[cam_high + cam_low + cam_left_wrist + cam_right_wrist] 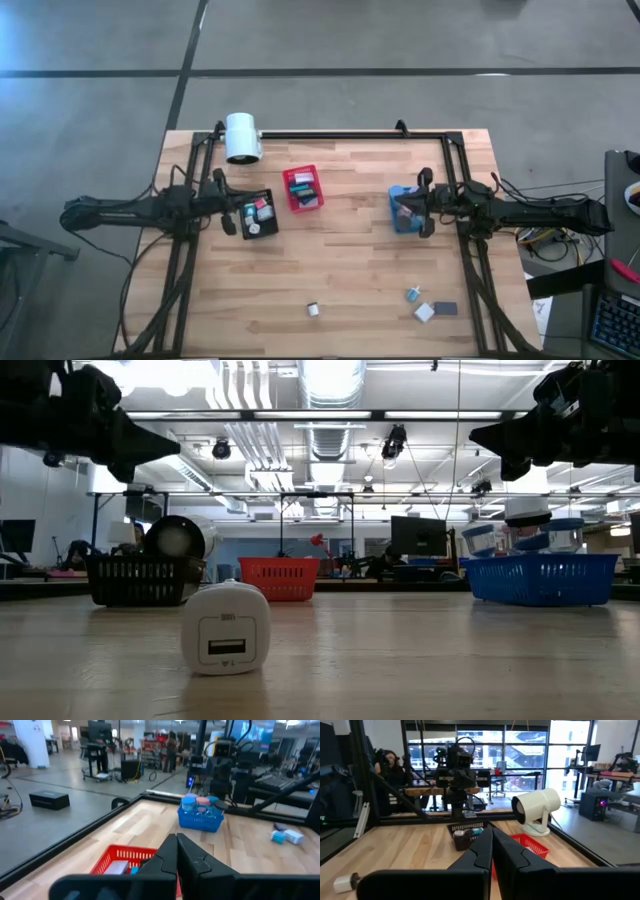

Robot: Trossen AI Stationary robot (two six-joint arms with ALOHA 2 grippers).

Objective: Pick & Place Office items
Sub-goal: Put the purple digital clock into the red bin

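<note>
Loose office items lie near the table's near edge: a small white piece (313,309), a teal piece (413,294), a white block (424,313) and a dark grey block (445,308). In the low view the small white piece (225,628) stands on the table with a socket on its face. More items fill the black bin (258,215), red bin (303,188) and blue bin (403,210). My left gripper (232,213) hovers shut at the black bin's left side, well above the table (176,852). My right gripper (425,205) hovers shut at the blue bin's right side (492,847). Neither holds anything.
A big white cylinder (242,137) stands on a foot at the far left of the table. A black frame (330,134) runs along the far edge and down both sides. Bare wood (340,270) lies between the bins and the loose items.
</note>
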